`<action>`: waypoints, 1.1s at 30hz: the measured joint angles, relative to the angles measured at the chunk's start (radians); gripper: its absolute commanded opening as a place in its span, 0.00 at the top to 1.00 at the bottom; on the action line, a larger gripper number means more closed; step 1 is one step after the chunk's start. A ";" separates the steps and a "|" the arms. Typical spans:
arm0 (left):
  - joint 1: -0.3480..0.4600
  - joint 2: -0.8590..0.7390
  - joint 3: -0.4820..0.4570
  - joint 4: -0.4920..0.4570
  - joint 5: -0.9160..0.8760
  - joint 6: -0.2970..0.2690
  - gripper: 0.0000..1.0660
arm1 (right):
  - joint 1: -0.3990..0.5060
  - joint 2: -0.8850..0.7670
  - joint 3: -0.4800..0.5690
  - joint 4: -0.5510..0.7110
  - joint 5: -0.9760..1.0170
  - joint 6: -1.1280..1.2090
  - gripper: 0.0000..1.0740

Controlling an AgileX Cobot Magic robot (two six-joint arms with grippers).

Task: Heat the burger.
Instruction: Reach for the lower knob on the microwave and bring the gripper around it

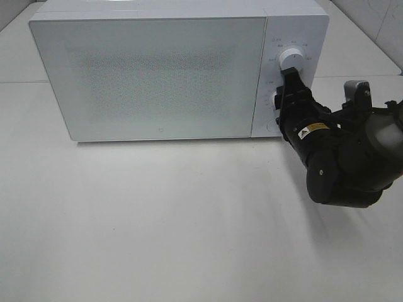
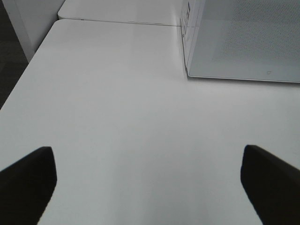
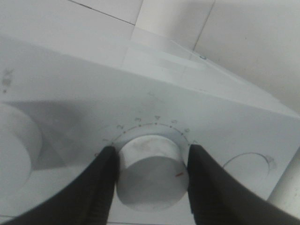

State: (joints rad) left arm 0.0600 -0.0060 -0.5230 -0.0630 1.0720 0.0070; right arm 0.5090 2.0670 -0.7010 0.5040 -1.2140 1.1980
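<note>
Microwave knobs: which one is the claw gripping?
The lower knob, clamped in the right claw; the upper knob stands free above it.

The right arm (image 1: 352,163) is reaching in from four o'clock toward ten o'clock in the high view; the right gripper (image 3: 151,159) is clamping its fingers (image 3: 105,173) on the lower dial (image 3: 150,183) (one finger each side); the left gripper (image 2: 147,164) is hanging spread wide, holding nothing.

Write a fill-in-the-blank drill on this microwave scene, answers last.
The microwave has its door ____.
The right gripper clamps the ____ dial of the two.
The left gripper, above the table, has its jaws ____.
Answers: closed; lower; open.
</note>
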 measured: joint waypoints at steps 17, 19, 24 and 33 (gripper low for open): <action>0.000 0.000 0.000 0.000 0.000 0.000 0.06 | -0.009 0.002 0.005 -0.031 -0.006 0.260 1.00; 0.000 0.000 0.000 0.000 0.000 0.000 0.06 | -0.009 0.002 0.005 -0.031 -0.006 0.260 1.00; 0.000 0.000 0.000 0.000 0.000 0.000 0.06 | -0.009 0.002 0.005 -0.031 -0.006 0.249 1.00; 0.000 0.000 0.000 0.000 0.000 0.000 0.06 | -0.009 0.002 0.005 -0.028 -0.006 0.222 0.97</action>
State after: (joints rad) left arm 0.0600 -0.0060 -0.5230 -0.0630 1.0720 0.0070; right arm 0.5000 2.0690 -0.6960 0.4760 -1.2200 1.4200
